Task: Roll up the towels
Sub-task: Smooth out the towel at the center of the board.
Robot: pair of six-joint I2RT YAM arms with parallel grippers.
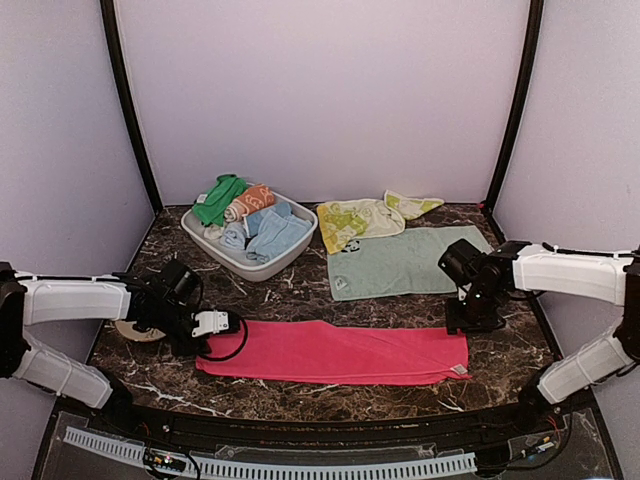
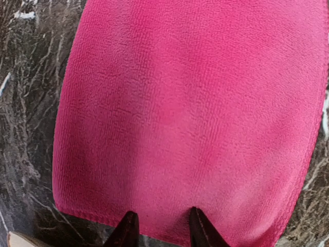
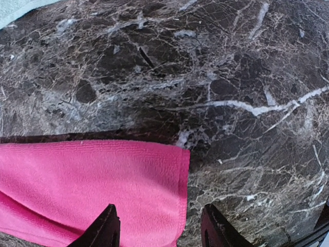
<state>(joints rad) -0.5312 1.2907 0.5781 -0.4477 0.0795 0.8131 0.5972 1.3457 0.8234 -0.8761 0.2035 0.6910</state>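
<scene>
The long hot-pink towel (image 1: 335, 352) lies flat along the front of the marble table. My left gripper (image 1: 207, 340) is at its left end. In the left wrist view that gripper (image 2: 159, 226) is open, its dark fingertips (image 2: 127, 226) apart over the towel's (image 2: 195, 113) hemmed edge. My right gripper (image 1: 463, 326) stands at the right end. In the right wrist view it (image 3: 159, 226) is open, straddling the towel's (image 3: 92, 180) right edge. The pale mint towel (image 1: 405, 260) lies spread behind, with the yellow-lime towel (image 1: 360, 220) crumpled at its far edge.
A grey basket (image 1: 262, 268) holding several rolled and loose cloths sits at the back left. A beige disc (image 1: 135, 330) lies under my left arm. A corner of the mint towel (image 3: 15, 7) shows in the right wrist view. Dark posts and pale walls enclose the table.
</scene>
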